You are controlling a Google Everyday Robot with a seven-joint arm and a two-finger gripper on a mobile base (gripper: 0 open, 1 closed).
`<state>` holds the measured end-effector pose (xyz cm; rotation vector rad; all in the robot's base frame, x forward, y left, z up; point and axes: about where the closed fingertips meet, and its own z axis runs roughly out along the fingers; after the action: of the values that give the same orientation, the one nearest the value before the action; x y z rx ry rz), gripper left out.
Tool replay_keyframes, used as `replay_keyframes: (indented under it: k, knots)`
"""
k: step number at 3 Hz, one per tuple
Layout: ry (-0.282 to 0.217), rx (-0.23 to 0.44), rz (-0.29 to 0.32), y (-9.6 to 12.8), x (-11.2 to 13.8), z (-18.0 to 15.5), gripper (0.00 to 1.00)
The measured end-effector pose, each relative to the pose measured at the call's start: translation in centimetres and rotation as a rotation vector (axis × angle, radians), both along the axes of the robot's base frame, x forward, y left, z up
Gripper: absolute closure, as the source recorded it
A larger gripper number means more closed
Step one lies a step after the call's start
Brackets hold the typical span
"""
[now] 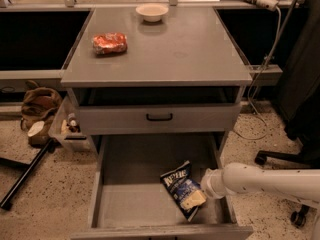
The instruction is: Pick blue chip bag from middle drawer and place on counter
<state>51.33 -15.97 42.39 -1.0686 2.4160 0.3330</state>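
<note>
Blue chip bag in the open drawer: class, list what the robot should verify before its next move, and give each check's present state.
1. Middle drawer pulled out: ok.
2. Blue chip bag in view, lying on the drawer floor at the front right: ok.
3. Gripper down in the drawer at the bag's right edge: ok.
4. Firm hold on the bag: not yet.
5. Counter shows bare surface at the front; the red snack bag and bowl sit farther back: ok.
</note>
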Motion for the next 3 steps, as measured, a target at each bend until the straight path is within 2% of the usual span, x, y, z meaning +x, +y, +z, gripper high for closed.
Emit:
replay_keyframes:
  k: [1,3]
  knots:
    - [0.011,-0.004,-0.009,-0.4,1.5,-1.7,0.0]
    - [0.087,-0.013,-0.027,-0.3,2.2,-5.6,0.0]
